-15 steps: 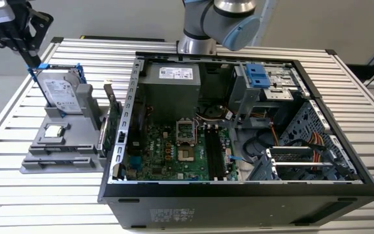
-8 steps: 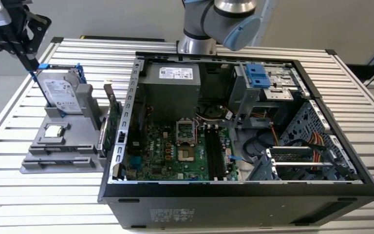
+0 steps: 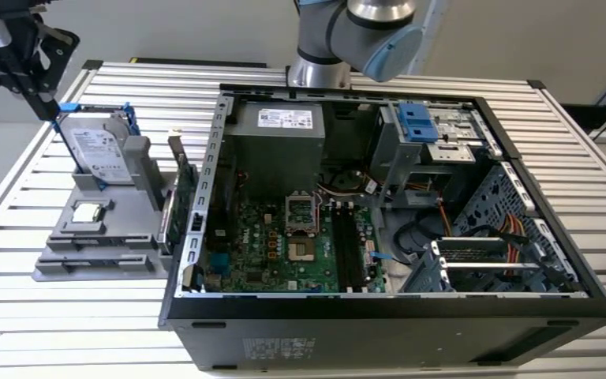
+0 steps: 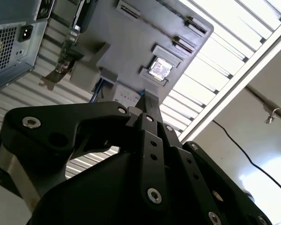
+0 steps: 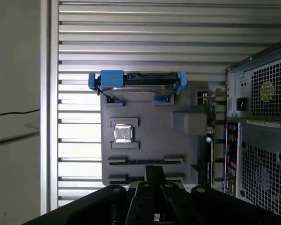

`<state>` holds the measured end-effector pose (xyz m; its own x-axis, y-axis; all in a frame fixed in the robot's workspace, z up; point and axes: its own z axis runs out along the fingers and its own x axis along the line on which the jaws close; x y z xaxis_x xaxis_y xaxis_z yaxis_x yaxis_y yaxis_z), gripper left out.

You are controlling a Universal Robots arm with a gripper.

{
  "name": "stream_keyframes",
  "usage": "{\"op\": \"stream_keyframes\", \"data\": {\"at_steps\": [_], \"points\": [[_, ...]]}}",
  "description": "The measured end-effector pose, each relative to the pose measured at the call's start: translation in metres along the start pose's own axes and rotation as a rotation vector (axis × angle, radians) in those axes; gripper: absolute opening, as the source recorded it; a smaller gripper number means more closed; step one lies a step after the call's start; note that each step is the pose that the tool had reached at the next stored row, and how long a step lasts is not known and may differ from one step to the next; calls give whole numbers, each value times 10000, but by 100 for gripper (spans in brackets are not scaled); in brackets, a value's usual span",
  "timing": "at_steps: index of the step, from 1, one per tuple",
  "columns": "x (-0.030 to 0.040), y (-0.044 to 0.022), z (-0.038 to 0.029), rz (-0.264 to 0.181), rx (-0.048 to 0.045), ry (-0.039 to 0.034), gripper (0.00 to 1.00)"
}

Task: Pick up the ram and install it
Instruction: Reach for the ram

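The hand hangs with its fingers pressed together above the grey holder on the slatted worktop, close over the blue-framed drive at the exterior view's left. The open case stands just beside the holder, apart from the hand. The ram cannot be picked out for sure: the holder's long slots in the first wrist view and the motherboard slots both show only dark strips.
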<state>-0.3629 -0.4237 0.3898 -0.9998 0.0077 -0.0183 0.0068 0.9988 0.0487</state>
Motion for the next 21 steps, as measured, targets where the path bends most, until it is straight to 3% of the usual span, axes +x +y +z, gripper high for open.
{"op": "stream_keyframes", "data": {"at_steps": [21], "points": [[-2,-282,-10,91,1,-5,0]]}}
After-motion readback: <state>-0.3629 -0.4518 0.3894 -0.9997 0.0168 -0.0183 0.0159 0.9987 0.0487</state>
